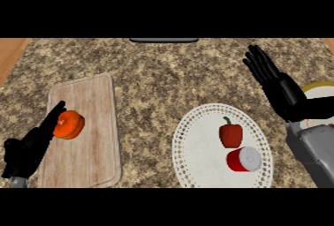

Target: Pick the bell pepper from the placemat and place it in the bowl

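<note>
The pepper (230,135) is sitting on the white placemat (195,132), upright with its green stem pointing up, and nothing is touching it. Just below it, a red and white can (244,159) is standing upright on the same mat. The right hand (277,86) is hanging over the counter (163,75) up and to the right of the mat, fingers straight and spread, holding nothing. A yellow-rimmed bowl (317,86) is peeking out behind that hand. Over on the wooden board (91,101), the left hand (29,148) is resting with straight fingers right against an orange thing (70,125), not wrapping it.
</note>
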Controlling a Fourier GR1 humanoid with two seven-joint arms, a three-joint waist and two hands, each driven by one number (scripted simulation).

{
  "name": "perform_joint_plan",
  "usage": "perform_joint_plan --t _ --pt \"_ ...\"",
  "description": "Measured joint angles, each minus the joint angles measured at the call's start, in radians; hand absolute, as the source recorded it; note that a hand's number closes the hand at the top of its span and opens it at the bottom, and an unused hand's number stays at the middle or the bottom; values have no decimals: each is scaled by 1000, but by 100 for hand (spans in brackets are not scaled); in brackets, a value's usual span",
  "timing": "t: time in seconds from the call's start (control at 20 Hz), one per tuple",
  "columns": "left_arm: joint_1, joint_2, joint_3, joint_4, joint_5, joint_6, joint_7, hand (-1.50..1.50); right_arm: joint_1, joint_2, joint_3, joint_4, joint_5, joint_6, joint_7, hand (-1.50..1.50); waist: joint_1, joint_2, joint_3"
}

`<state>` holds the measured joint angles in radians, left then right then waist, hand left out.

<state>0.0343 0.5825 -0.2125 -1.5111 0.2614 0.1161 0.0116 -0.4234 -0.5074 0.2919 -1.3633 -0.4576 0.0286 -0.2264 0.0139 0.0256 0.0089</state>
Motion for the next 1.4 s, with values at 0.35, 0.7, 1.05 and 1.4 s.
perform_joint_plan --t 0.35,0.7,1.05,1.4 --pt "-43 -73 -47 -72 5 -16 -30 0 87 -11 -50 10 158 -351 87 150 -75 -32 -19" --pt "-117 -167 -124 -95 -4 -28 -22 0 223 63 34 -33 391 -761 252 -150 -66 -33 -14" --pt "-166 -208 -153 -77 -12 -44 -4 0 166 -62 211 -30 669 -764 622 -150 -29 -31 -16" --pt "-201 -231 -164 -64 -21 -43 11 0 59 -182 332 -79 674 -387 1011 -150 -11 -31 -19"
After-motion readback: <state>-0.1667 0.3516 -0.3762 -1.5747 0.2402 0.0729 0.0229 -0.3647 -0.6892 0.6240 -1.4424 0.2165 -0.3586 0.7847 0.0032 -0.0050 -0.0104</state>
